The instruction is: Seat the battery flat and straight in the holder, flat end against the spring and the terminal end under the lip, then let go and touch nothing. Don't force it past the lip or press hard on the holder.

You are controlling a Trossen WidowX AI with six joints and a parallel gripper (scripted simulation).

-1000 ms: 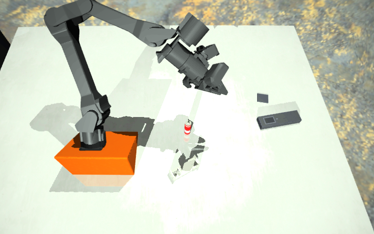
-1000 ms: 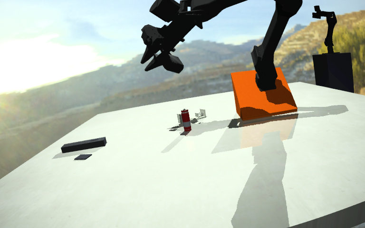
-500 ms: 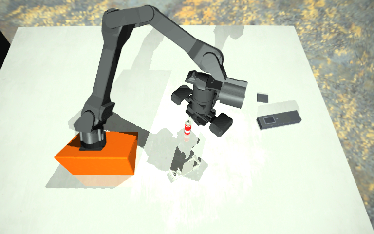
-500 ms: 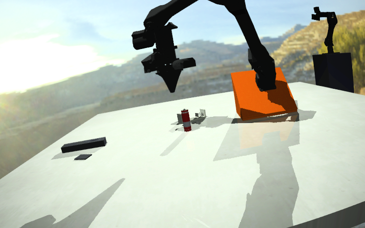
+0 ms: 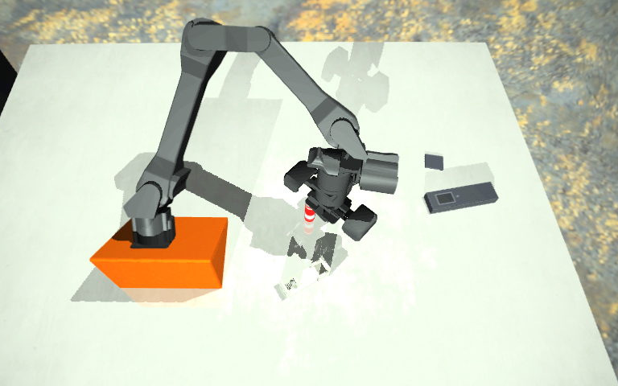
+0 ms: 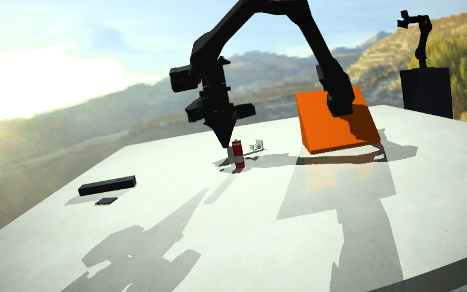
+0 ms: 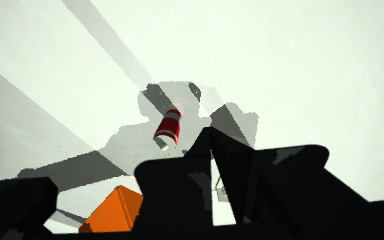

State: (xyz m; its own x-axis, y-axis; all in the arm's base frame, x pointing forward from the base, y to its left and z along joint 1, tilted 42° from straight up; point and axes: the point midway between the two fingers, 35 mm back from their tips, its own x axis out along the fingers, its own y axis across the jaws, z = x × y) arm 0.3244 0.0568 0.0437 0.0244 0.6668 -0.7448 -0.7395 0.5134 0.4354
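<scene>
The red battery [image 5: 309, 213] [image 6: 238, 155] [image 7: 169, 125] with white bands stands upright on the table, its small terminal on top. The white holder [image 5: 283, 289] [image 6: 261, 144] lies near it, toward the front in the top view; a coil spring shows at its left end there. Only a sliver of it shows between the finger bodies in the wrist view. My gripper [image 5: 334, 219] [image 6: 224, 146] [image 7: 207, 131] points down, shut with nothing between its fingertips. The tips are above the table, close beside the battery's top in the exterior view. The holder's lip cannot be made out.
The orange block [image 5: 173, 273] [image 6: 337, 134] [image 7: 114, 212] carries the arm's base. A long dark box [image 5: 470, 197] [image 6: 106, 185] and a small dark plate [image 5: 434, 162] [image 6: 106, 201] lie on the far side from it. Another arm stands on a dark pedestal [image 6: 425, 90] beyond the table.
</scene>
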